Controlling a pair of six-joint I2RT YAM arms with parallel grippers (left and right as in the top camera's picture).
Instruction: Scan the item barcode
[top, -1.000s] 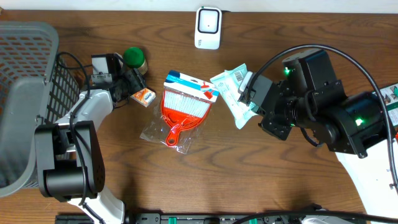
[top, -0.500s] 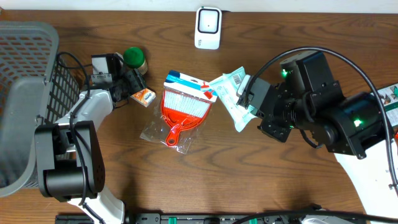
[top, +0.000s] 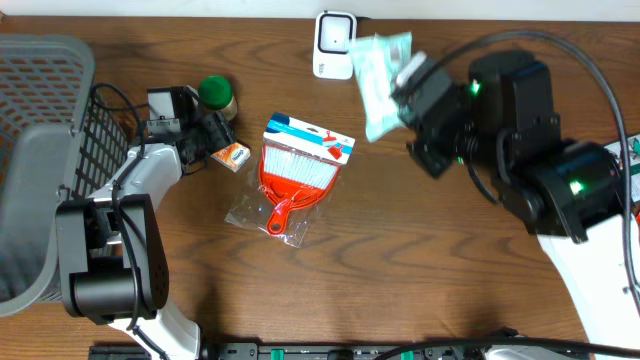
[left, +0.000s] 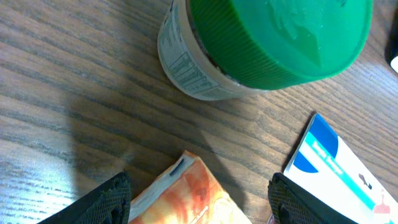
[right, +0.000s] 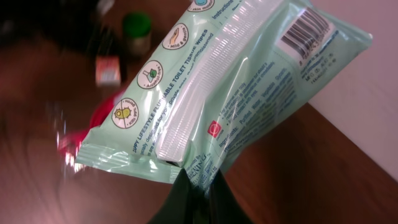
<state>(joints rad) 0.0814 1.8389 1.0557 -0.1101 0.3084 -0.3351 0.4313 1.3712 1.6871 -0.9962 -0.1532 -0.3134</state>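
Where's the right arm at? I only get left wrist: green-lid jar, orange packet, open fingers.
Observer: Right gripper is shut on a mint-green wipes pack, lifted off the table.
Operator: Near the scanner?
Observer: Yes, overhead shows the pack right beside the white scanner at the table's far edge.
Operator: Barcode visible?
Observer: Right wrist shows the barcode on the pack's end farthest from the grip.
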